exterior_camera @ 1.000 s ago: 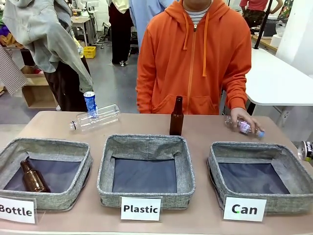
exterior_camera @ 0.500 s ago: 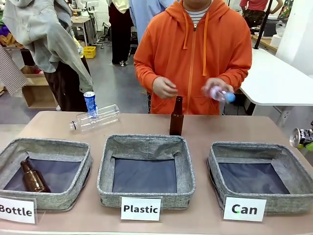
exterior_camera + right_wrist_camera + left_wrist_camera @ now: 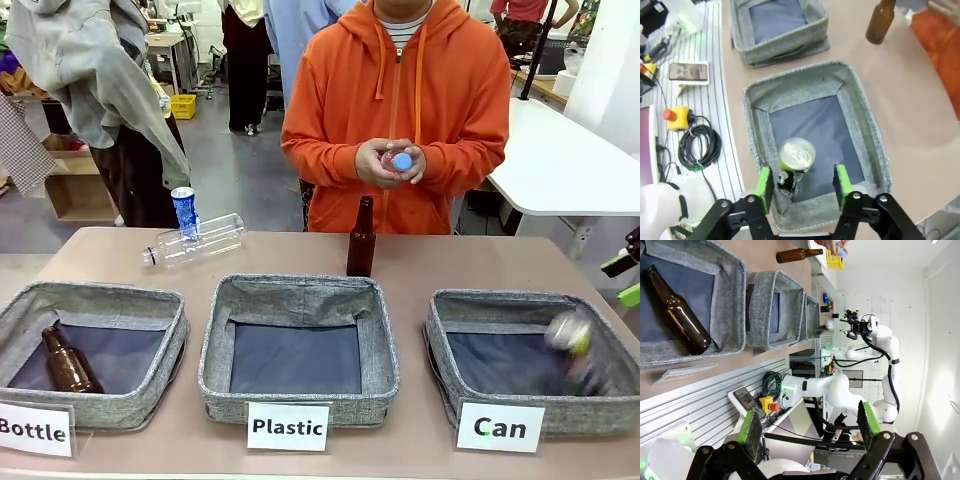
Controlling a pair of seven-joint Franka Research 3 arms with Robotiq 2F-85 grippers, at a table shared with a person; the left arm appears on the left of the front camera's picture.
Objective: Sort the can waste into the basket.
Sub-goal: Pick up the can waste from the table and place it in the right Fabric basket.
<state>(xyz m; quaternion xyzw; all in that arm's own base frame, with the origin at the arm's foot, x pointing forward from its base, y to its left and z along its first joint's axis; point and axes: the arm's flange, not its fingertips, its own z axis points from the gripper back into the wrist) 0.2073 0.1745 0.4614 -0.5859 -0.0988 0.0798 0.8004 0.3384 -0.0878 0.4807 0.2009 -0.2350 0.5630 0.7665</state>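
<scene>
Looking along the right claw, I see its pads spread apart and the dark can free of them, in the Can basket. My left claw hangs spread too. The blue can stands on the counter.

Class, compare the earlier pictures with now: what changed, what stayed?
The right gripper opened its jaws and let go of the dark can, now dropping into the Can basket. The person lifted a plastic bottle to chest height. Blue can and upright brown bottle stayed.
</scene>
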